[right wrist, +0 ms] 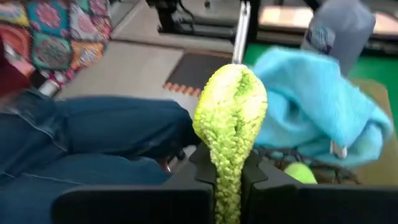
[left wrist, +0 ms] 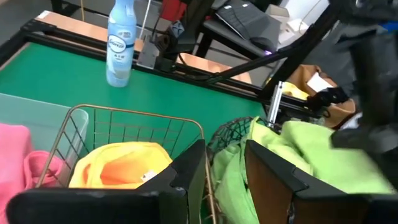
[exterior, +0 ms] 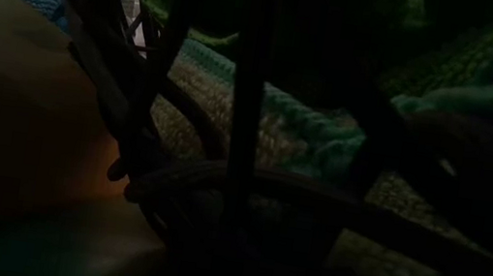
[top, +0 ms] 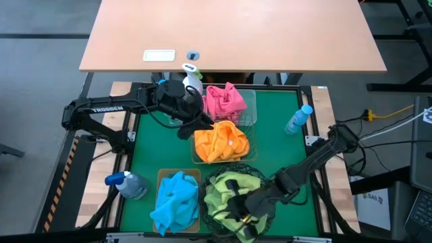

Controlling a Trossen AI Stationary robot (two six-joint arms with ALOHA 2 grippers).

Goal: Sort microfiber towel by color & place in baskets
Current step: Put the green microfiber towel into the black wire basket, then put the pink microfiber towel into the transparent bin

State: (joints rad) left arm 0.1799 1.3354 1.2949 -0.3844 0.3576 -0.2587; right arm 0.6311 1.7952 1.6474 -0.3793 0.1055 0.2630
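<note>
Now the right tool (right wrist: pixel 228 169) pinches a green towel (right wrist: pixel 231 118) over the round black basket (top: pixel 233 177) at the table's near edge. Meanwhile the left tool (left wrist: pixel 225 163) hangs open above the orange towel (top: pixel 220 141).

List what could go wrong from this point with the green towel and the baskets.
1. The right gripper pinches only a fold of the green towel over the black basket; it may slip out, or drag the pile up.
2. The towel lies heaped at the rim beside the blue towel, so it may spill over.
3. The left gripper sits against the orange towel's basket and may nudge it.
</note>
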